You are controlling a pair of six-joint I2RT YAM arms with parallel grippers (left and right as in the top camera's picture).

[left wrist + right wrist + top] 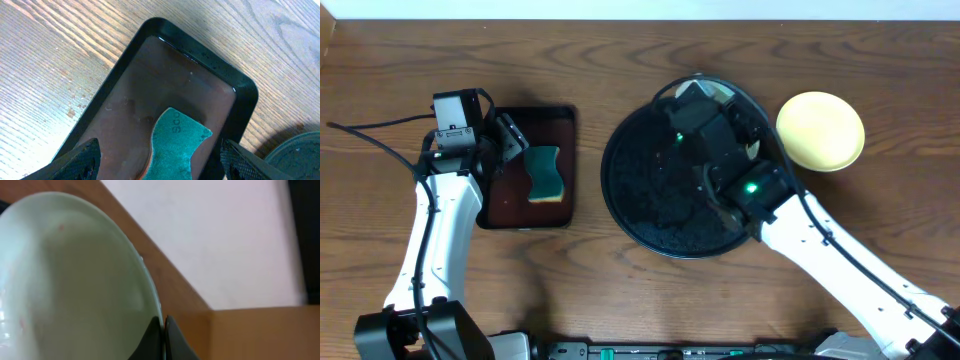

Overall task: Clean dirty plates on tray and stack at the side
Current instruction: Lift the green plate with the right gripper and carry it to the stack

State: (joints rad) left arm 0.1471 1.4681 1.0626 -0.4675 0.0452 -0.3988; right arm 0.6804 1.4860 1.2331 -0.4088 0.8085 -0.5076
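At the far rim of the black tray (640,200), my right claw (163,330) is pinched tight on the edge of a pale white plate (75,280). One finger presses each face of the rim, with no gap between them. A few tiny red specks dot the plate's inner face. From above, only a sliver of this plate shows past my wrist, over the tray's back edge. I cannot tell whether it is lifted clear of the tray.

Just right of the tray, the pale yellow plate (820,130) lies flat on the wooden surface (620,50). It is close to the tray's rim, though I cannot tell if the two touch.

Well apart on the left, my left claw (160,147) is spread wide and holds nothing. It hangs over the small dark-brown tray (150,85), both fingers above and to the left of the teal sponge (175,145) lying in it.
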